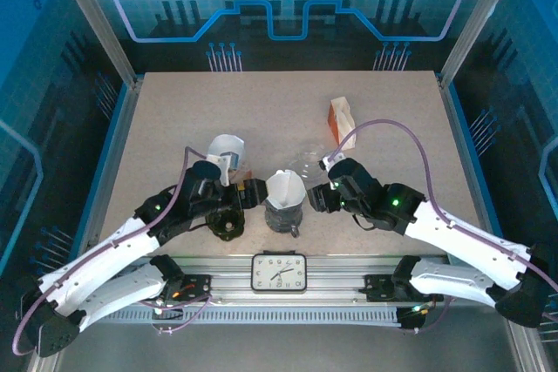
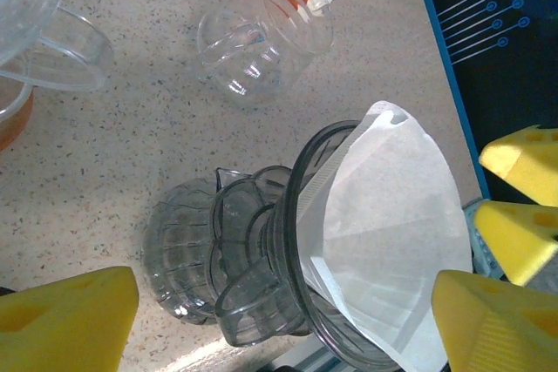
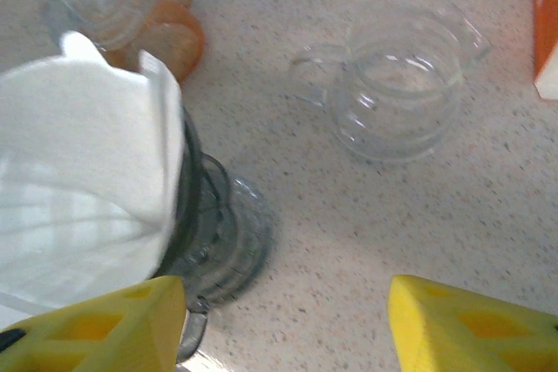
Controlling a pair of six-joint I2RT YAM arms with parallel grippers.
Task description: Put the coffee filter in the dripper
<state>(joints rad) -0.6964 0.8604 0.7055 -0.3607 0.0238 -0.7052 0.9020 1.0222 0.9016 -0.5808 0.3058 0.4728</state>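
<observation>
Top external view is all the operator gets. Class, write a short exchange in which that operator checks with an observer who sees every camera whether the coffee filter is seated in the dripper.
Operator: From above, is the coffee filter really inside the dripper?
Observer: Yes. The left wrist view shows the paper cone inside the dripper's ribbed rim, with its top edge standing out past the rim.
Operator: Is the right gripper holding anything?
Observer: No. The right wrist view shows its fingers apart, with bare table between them and the dripper off to one side.
</observation>
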